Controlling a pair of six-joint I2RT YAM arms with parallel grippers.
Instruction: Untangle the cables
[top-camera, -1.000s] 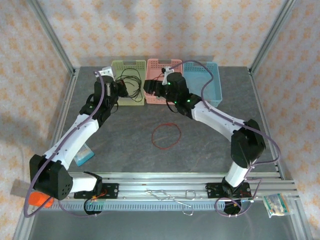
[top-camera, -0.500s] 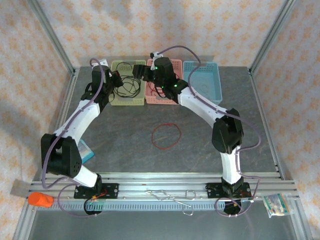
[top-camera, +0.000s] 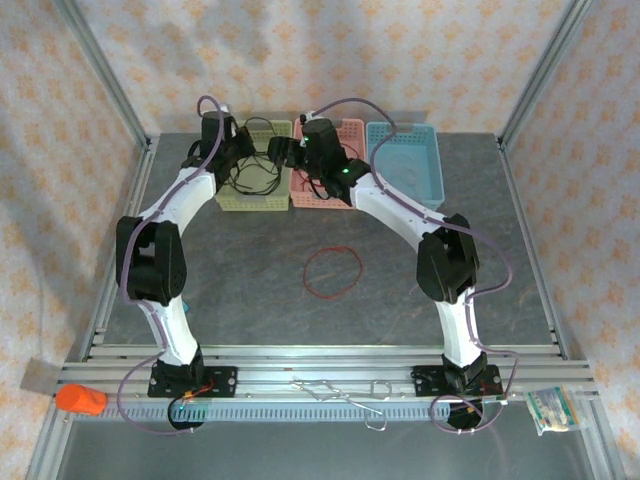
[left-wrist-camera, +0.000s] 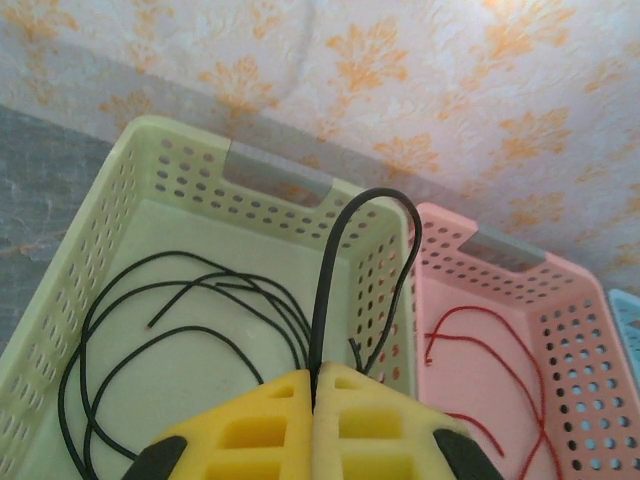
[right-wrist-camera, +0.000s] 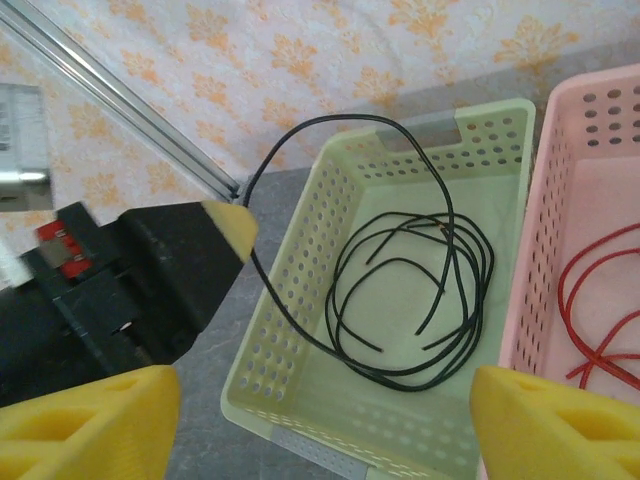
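From above, the left gripper (top-camera: 237, 157) hangs over the green basket (top-camera: 262, 204), where the black cable (top-camera: 255, 178) lies. The right gripper (top-camera: 281, 150) is just beside it at 3 o'clock.

Left wrist: the pads (left-wrist-camera: 270, 420) are pressed together on the cable, and its loop rises toward 12 o'clock.

Right wrist: the jaws stand wide apart and empty, with the coil ahead at 12 o'clock.

Hidden between closed left gripper (left-wrist-camera: 313, 385) pads: black cable (left-wrist-camera: 322, 310) lower end. Cut by bottom edge: green basket (left-wrist-camera: 110, 215) near side. Cut by right edge: pink basket (left-wrist-camera: 480, 278); in right wrist view, red cable (right-wrist-camera: 565, 275). Right gripper (right-wrist-camera: 320, 420) pads cropped at bottom corners. Rail bits (top-camera: 335, 390): too small to tell.
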